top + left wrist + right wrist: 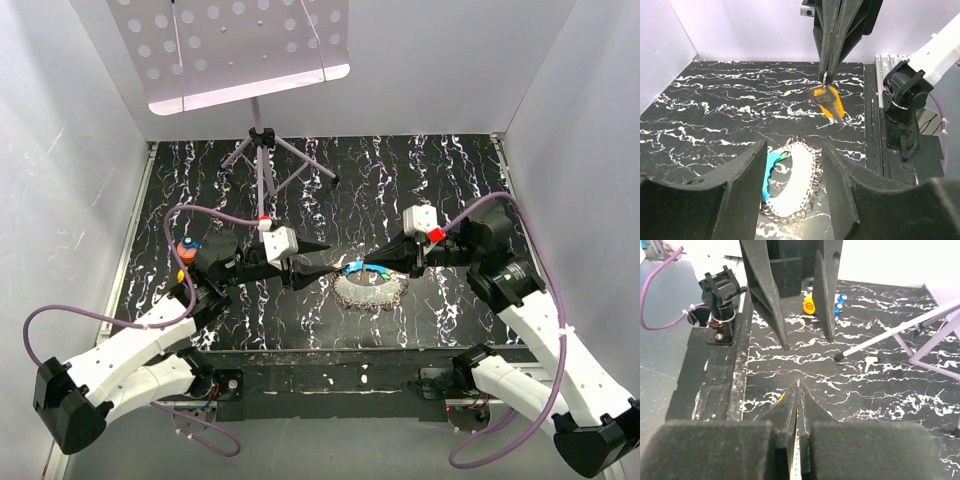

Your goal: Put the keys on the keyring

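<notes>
A: Quick rundown, big stuff first?

B: Black marbled table, music stand at the back, and I've got both arms meeting mid-table. My left gripper has its jaws well apart with nothing in them. It hangs well above a white crescent piece edged with chain.

A: And the right?

B: My right gripper is pinched fully shut on a small metal loop, which I take to be the keyring. The yellow-orange key dangles from it, clear of the table.

A: Threaded on?

B: Looks so, but it's too small to be sure.

A: Blue one?

B: The blue key lies flat on the table, touching the crescent's edge, well below my left gripper.

A: So what step is this?

B: My read is one key hung and my left gripper taking hold of it next. I need to drop the left jaws around the blue head and close. The target is tiny, so alignment is the hard part.
</notes>
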`<action>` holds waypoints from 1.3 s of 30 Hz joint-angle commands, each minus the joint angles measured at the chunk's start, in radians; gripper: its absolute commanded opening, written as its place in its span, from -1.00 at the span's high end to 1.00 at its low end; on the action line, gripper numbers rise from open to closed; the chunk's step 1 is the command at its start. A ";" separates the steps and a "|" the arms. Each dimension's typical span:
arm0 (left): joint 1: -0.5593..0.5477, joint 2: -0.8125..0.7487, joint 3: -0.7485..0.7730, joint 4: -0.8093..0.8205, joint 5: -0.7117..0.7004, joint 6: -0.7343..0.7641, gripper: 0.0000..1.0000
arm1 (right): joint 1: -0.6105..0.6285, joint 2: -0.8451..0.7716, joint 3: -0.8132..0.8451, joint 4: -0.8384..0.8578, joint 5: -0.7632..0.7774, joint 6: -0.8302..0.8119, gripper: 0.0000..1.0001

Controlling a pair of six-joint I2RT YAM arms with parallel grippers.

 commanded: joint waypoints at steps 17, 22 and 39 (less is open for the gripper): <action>0.009 0.129 -0.062 0.567 0.111 -0.207 0.51 | 0.007 -0.033 -0.141 0.498 0.013 0.222 0.97; 0.007 0.150 -0.042 0.572 0.118 -0.215 0.53 | 0.013 -0.025 -0.143 0.518 0.010 0.239 0.97; 0.009 0.166 -0.042 0.606 0.111 -0.237 0.61 | 0.021 -0.004 -0.138 0.543 -0.002 0.273 0.97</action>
